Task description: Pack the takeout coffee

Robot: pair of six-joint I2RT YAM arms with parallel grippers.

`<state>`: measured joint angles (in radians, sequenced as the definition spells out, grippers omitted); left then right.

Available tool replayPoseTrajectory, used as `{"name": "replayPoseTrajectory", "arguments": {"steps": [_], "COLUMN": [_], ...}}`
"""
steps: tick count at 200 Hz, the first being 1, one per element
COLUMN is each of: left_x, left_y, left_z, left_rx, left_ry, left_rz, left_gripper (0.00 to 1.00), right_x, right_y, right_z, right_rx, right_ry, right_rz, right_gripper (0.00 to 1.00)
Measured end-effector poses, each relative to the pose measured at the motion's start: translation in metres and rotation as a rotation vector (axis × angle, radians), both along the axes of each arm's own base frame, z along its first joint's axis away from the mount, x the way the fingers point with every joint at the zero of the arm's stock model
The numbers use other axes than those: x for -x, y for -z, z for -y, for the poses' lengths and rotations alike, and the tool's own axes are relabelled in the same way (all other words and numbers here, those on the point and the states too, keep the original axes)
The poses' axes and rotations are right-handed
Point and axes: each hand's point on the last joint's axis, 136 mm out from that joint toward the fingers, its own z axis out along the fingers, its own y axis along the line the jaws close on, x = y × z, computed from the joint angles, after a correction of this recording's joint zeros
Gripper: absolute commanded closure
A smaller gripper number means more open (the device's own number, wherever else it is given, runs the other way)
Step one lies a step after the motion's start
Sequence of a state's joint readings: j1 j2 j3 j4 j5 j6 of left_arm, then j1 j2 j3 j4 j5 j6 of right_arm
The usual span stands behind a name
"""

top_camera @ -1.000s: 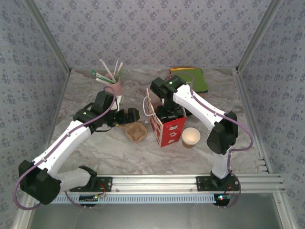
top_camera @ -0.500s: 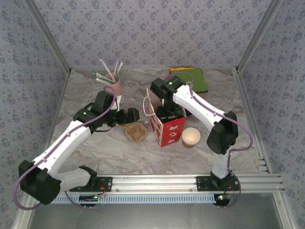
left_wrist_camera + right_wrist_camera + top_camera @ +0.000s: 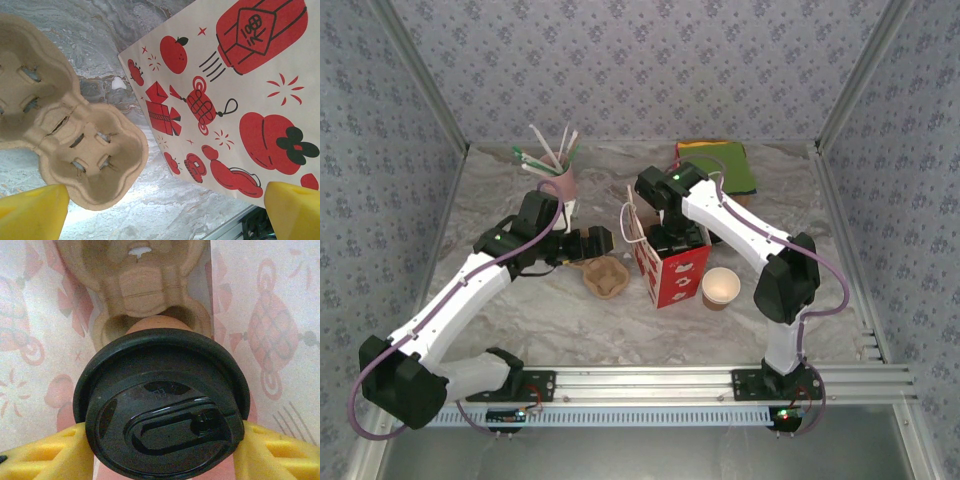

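Marbled table [image 3: 520,310] with pulp carrier [image 3: 605,277], paper bag [image 3: 675,278], lidless cup [image 3: 720,288], straw holder [image 3: 560,187], coloured napkins [image 3: 720,165].

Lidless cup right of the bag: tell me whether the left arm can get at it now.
Probably not directly: the bag stands between the left gripper and the lidless cup.
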<state>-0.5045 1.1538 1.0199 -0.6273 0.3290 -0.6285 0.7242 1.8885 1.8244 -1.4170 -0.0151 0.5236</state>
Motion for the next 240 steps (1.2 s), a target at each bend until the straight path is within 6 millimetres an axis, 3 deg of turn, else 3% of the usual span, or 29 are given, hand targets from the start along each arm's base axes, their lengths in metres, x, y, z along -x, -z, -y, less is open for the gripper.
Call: {"name": "replayPoseTrajectory", "arguments": {"steps": [240], "left_x": [0.0005], "left_y": [0.0000], "left_z": [0.0006], "left_rx": [0.000], "left_ry": [0.002], "left_rz": [0.000], "left_gripper": [0.00], "right_x": [0.0006], "right_y": [0.0067], "right_z": [0.0005], "right_rx": [0.005], "right_ry": [0.000], "right_rz": [-0.006], "right_gripper": [0.35]}}
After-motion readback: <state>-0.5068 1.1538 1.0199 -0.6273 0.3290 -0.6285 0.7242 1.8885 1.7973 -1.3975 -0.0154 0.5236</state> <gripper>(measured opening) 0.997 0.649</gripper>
